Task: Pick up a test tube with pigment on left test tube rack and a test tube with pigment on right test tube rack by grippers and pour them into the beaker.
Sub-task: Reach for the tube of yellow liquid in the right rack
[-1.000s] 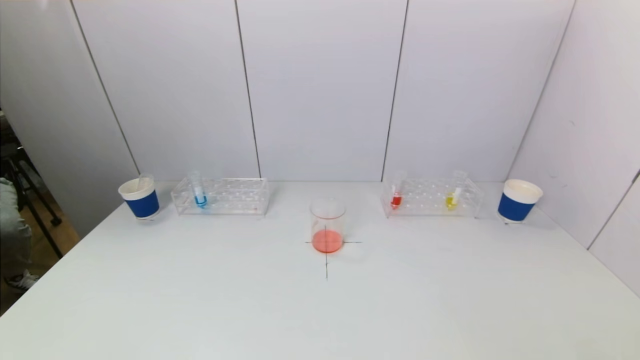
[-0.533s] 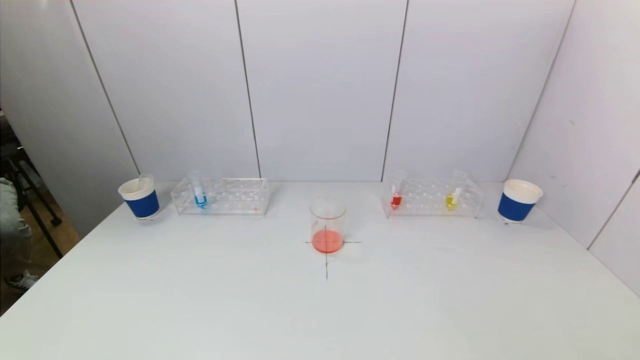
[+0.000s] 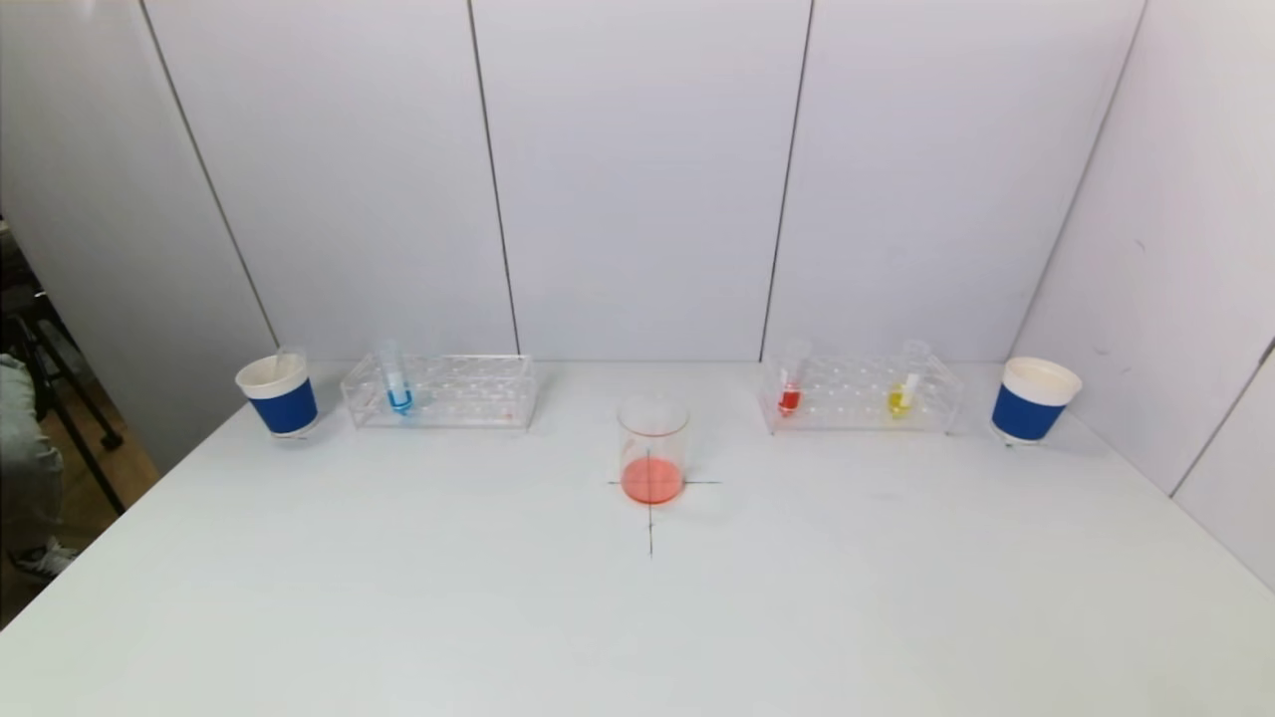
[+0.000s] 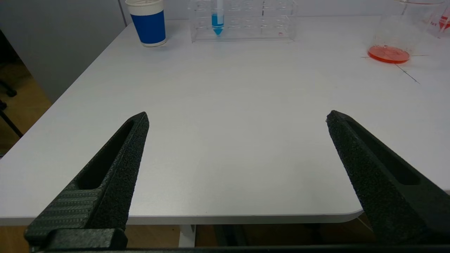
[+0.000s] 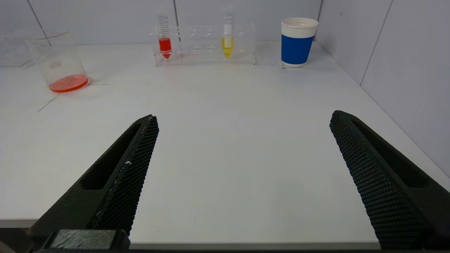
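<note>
Head view shows nothing shifted over the last second, so the task reads as not yet begun: left gripper (image 4: 235,117) and right gripper (image 5: 242,119) hang back at the near table edge, fingers spread wide, holding nothing. Count: two racks, left rack (image 3: 440,390) with one blue tube (image 3: 397,382), right rack (image 3: 862,394) with a red tube (image 3: 790,388) and a yellow tube (image 3: 904,388); one beaker (image 3: 652,450) centred between them holding orange-red liquid; two blue cups (image 3: 279,394), the left possibly holding an empty tube.

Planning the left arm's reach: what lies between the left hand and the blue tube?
Only bare white table in the left wrist view, from the open left hand to the blue tube in its rack.
</note>
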### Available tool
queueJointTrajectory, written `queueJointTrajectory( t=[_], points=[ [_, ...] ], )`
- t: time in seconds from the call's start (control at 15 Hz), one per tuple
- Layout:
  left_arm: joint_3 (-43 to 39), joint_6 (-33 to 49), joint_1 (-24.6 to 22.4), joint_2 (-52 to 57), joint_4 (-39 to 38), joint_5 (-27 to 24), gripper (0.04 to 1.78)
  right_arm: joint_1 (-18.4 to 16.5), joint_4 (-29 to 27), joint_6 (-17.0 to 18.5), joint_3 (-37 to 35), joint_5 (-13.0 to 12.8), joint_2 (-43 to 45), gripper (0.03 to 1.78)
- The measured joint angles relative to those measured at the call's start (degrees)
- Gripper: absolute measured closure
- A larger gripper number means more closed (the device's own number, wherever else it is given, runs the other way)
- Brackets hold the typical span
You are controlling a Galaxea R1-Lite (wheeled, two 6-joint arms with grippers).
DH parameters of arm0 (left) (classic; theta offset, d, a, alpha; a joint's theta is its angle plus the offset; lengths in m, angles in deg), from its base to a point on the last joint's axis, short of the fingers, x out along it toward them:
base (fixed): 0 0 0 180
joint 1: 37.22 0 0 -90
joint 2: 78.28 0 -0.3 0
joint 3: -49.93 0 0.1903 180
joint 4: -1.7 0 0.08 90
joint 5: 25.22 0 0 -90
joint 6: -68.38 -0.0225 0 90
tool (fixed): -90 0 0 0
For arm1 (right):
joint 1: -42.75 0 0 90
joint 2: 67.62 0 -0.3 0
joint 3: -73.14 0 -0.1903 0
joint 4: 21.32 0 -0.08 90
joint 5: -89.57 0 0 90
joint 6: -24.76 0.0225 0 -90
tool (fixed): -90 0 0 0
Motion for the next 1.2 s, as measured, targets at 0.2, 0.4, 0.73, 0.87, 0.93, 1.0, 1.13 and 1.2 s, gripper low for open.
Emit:
queueJointTrajectory(
  t=[0.2, 0.4, 0.73, 0.87, 0.93, 1.0, 1.13, 1.2],
  points=[
    [0.0, -0.02, 0.0, 0.0, 0.0, 0.02, 0.06, 0.0, 0.0, -0.02, 0.0, -0.02, 0.0, 0.04],
    [0.0, 0.0, -0.02, 0.0, 0.0, 0.0, 0.06, 0.0, 0.11, -0.3, 0.0, -0.07, 0.0, 0.04],
    [0.0, 0.0, 0.0, 0.0, -0.02, 0.0, 0.06, 0.02, -1.23, -0.63, 3.88, 0.04, 0.0, 0.04],
    [0.0, 0.0, -0.02, 0.0, -0.02, -0.02, 0.06, 0.05, -4.5, -1.07, 9.14, 0.15, -0.32, 0.04],
    [0.0, 0.0, -0.02, -0.02, 0.0, -0.02, 0.06, 0.05, -6.77, -1.34, 12.2, 0.23, -0.89, 0.04],
    [0.0, 0.02, -0.02, -0.02, -0.02, 0.0, 0.06, 0.07, -7.92, -1.62, 15.59, 0.28, -2.17, 0.04],
    [0.0, 0.02, 0.0, -0.02, 0.0, 0.0, 0.06, 0.05, -8.51, -1.99, 20.59, 0.23, -6.11, 0.04],
    [0.0, 0.0, 0.0, -0.02, 0.0, 0.02, 0.06, 0.05, -8.47, -2.11, 22.95, 0.26, -8.84, 0.04]
  ],
)
